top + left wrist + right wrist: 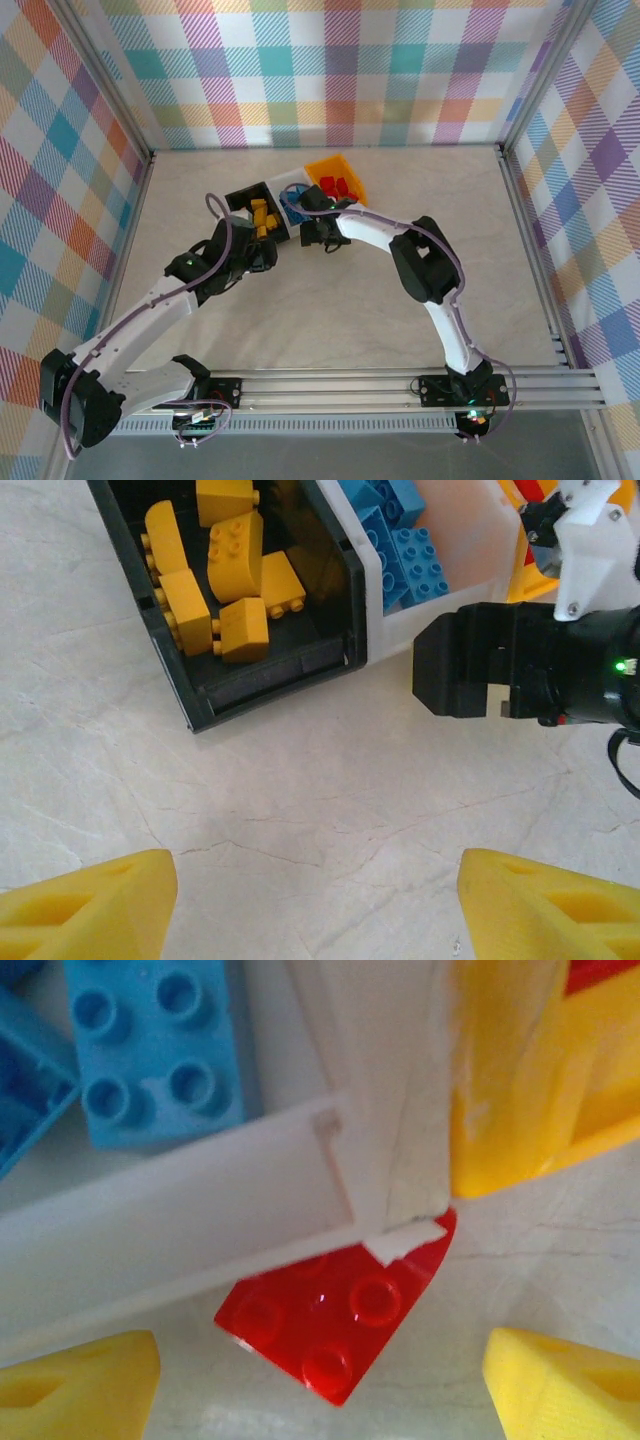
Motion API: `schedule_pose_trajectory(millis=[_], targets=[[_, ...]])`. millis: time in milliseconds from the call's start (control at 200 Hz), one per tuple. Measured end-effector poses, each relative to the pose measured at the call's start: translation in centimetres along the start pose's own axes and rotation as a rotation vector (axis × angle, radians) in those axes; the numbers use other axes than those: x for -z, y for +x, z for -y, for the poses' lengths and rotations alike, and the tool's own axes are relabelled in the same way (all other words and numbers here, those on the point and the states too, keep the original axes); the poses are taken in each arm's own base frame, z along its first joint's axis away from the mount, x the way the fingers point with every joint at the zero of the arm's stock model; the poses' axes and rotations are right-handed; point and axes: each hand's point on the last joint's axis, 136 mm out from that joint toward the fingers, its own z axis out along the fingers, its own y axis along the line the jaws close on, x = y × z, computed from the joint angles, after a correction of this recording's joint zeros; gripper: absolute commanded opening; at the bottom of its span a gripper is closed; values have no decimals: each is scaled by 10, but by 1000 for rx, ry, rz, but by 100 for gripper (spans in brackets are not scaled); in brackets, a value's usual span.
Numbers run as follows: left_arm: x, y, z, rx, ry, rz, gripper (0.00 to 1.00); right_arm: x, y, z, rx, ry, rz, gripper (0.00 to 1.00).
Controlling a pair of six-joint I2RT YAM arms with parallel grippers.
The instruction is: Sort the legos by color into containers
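In the right wrist view, a red lego (pixel 340 1325) lies studs up on the pale table (pixel 560 1260) at lower centre. Its upper edge is tucked under the corner of the white bin (pixel 200 1210). The right gripper (pixel 320 1380) has its jaws spread. Its yellow fingertips sit in the two lower corners, and the brick lies between them, touching neither. Blue legos (pixel 155 1050) fill the white bin at upper left, and the orange-yellow bin (pixel 500 1090) stands against it at upper right.

In the left wrist view, the left gripper (pixel 315 910) also has its jaws spread, one fingertip in each lower corner, with only bare table between them. The black bin (pixel 270 687) sits at upper left, well above the jaws, holding yellow legos (pixel 235 550). The white bin joins it on the right. The right arm (pixel 520 670) reaches in from the right edge, with a small green light on its black housing.

From the top view we see the three bins in a slanted row at upper centre, with red legos (pixel 338 186) in the orange-yellow one. Both grippers are just below the row.
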Motion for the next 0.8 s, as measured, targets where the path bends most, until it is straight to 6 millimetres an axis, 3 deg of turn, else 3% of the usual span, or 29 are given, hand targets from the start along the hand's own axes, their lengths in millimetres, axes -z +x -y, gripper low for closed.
schedule_pose_trajectory(millis=[95,285,435,800], targets=[[8,-1,-2,-1,12,12,75,-3,-7,5,-9,52,21,84],[14,-1,-3,3,31,23,75,-3,-8,33,-60,136,42,83],[12,4,-3,0,38,10,75,9,16,68,-62,156,10,84],[4,7,0,1,49,-17,75,4,4,49,60,-57,-60,83]])
